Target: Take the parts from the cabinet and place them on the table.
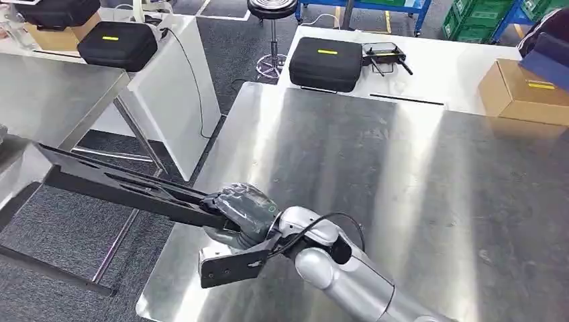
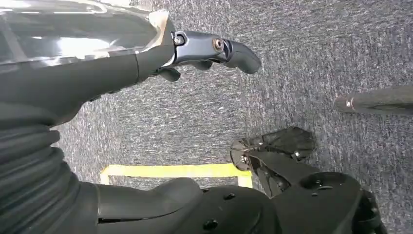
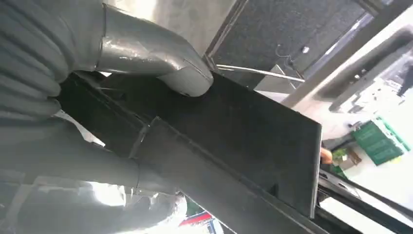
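Gripping one end of a long flat black part (image 1: 121, 184), the right hand (image 1: 243, 213) sits just over the left edge of the steel table (image 1: 376, 174), near that table's near-left corner. The part runs out from the hand past the table edge and hangs over the grey carpeted floor (image 1: 74, 231), with its far end tilted slightly upward. In the right wrist view the thumb (image 3: 160, 61) presses on the part's broad black face (image 3: 234, 131) while the other fingers lie under it, so the hold is a clamp across the plate. A black bracket (image 1: 231, 263) on the right wrist hangs over the table's near-left corner.

The left hand (image 2: 146, 53) hangs over the carpet in its wrist view, with nothing visible between its fingers; they are spread open.

At the table's far edge, on an adjoining white surface, stand a black zipped case (image 1: 327, 64) with a yellow label and a cardboard box (image 1: 527, 90) toward the far-right corner. A black stool (image 1: 272, 13) stands on the floor beyond.
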{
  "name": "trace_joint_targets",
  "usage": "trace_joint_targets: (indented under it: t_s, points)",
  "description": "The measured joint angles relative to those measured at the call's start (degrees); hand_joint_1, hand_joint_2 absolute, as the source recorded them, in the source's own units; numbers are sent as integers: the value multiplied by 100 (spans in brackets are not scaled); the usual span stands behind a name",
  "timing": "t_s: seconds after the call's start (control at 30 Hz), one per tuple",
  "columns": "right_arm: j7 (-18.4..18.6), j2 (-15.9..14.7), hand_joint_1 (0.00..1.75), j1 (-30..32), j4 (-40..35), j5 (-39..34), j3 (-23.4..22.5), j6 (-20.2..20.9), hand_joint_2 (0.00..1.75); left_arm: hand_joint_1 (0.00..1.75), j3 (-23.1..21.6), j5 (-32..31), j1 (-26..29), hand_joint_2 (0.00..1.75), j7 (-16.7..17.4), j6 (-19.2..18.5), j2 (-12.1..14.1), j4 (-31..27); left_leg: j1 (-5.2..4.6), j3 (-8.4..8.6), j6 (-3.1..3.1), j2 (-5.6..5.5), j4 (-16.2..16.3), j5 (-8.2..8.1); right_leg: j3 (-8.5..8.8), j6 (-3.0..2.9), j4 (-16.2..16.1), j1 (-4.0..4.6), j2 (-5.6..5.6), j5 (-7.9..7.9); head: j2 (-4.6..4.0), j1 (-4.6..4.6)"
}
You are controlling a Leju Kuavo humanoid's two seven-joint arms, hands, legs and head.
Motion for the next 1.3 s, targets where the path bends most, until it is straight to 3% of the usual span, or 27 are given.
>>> trace_joint_targets:
  t_s: [0.2, 0.37, 0.7, 1.0, 1.03, 1.17, 1.3]
  points:
    - [48, 48, 175, -241, 333, 66, 272, -79, 175, 0, 2, 17, 0, 175, -2, 13, -17, 0, 0, 23, -66, 13, -42, 0, -2, -30, 1, 10, 7, -20, 0, 4]
    - [138, 50, 175, -313, 468, 133, 378, -72, 175, 0, 2, 17, 1, 175, -6, -2, -24, 0, -4, 22, -84, 16, -43, -9, 2, -34, -3, 13, 7, -23, 0, 4]
    - [835, 96, 175, -745, 956, 1010, 840, 53, 175, 0, 2, 13, 13, 175, 94, -22, -24, 0, -8, 15, -83, 17, -43, -8, 5, -33, -26, 11, 7, -21, 0, 4]
    - [1248, 374, 175, -1193, 1905, 1318, 1038, 118, 175, 0, 2, 9, 21, 175, 66, -65, -22, 0, -6, 21, -81, 11, -108, 17, 14, -12, -92, 0, 7, -5, 0, 4]
    - [1332, 424, 175, -1248, 2043, 1379, 1054, 109, 175, 0, 2, 9, 22, 175, 57, -65, -22, -2, -13, 21, -81, 11, -128, 18, 7, -12, -101, -2, 7, -5, 0, -46]
    - [1633, 634, 175, -1517, 2867, 1659, 1045, -110, 175, 0, 0, 4, 21, 175, 33, -96, -17, 0, -8, 27, -81, 14, -135, 19, 2, -12, -102, -7, 7, -6, 0, -61]
    - [1930, 748, 175, -1834, 3691, 1985, 1004, -265, 175, 0, -2, -35, 29, 175, 31, -383, 35, 0, -4, 28, -85, 16, -156, 21, -5, -14, -103, -2, 7, -7, 0, -59]
